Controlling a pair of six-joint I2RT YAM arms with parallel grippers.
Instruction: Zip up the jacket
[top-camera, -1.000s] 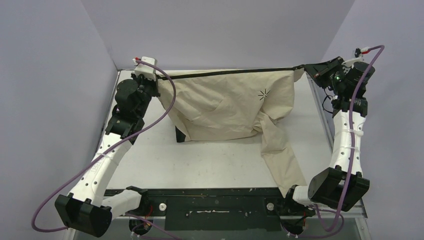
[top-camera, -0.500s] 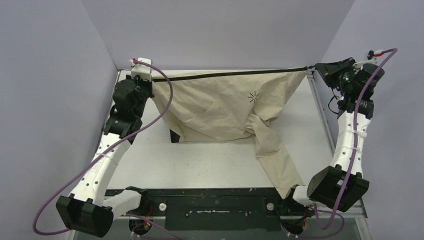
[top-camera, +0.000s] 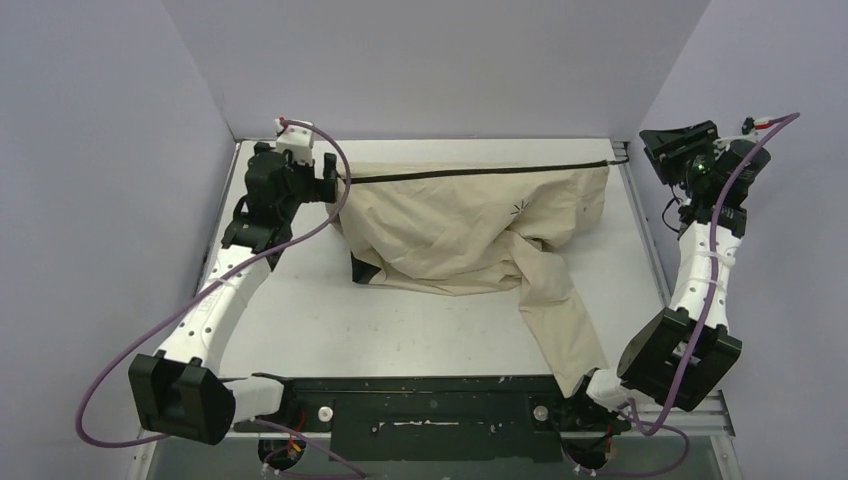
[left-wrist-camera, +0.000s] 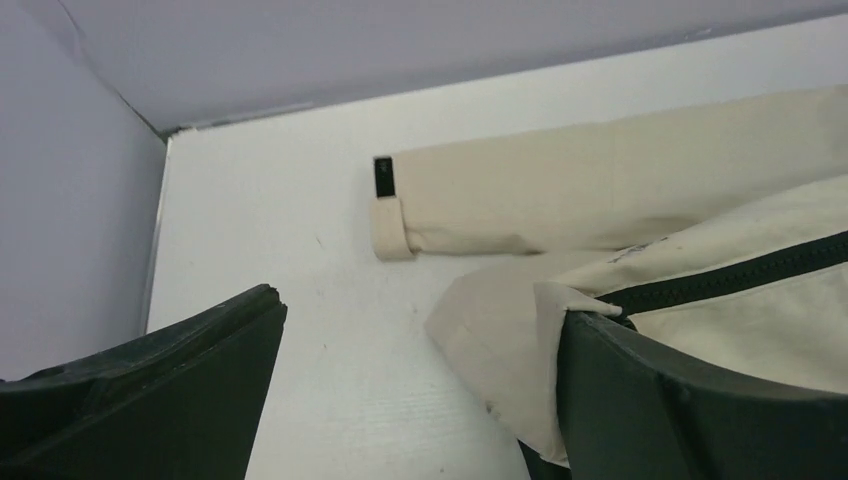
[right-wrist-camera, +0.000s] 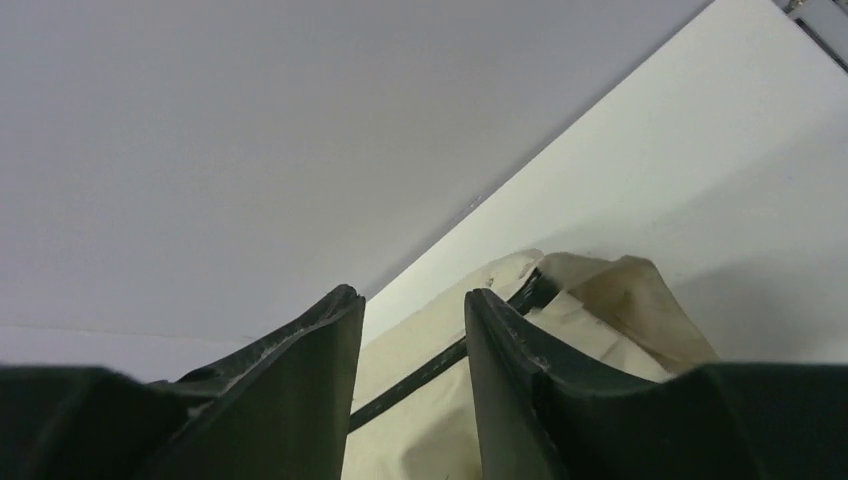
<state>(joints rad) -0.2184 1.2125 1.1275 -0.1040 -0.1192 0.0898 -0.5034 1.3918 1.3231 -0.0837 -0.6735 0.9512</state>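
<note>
One jacket (top-camera: 450, 225), two robot arms (top-camera: 215, 300) (top-camera: 697, 270), two purple cables (top-camera: 343, 195) (top-camera: 770, 128), one table (top-camera: 420, 320)

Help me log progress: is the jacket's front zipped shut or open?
Shut, apparently: on the jacket the zipper runs as one unbroken dark line.

The white table (top-camera: 420, 320) presents a flat matte surface bordered by a thin metal edge strip (top-camera: 648, 245) (visible along the left and right sides). Pale lavender walls (top-camera: 430, 60) enclose it at the back and on both sides. A black mounting plate (top-camera: 450, 395) spans the near edge.
</note>
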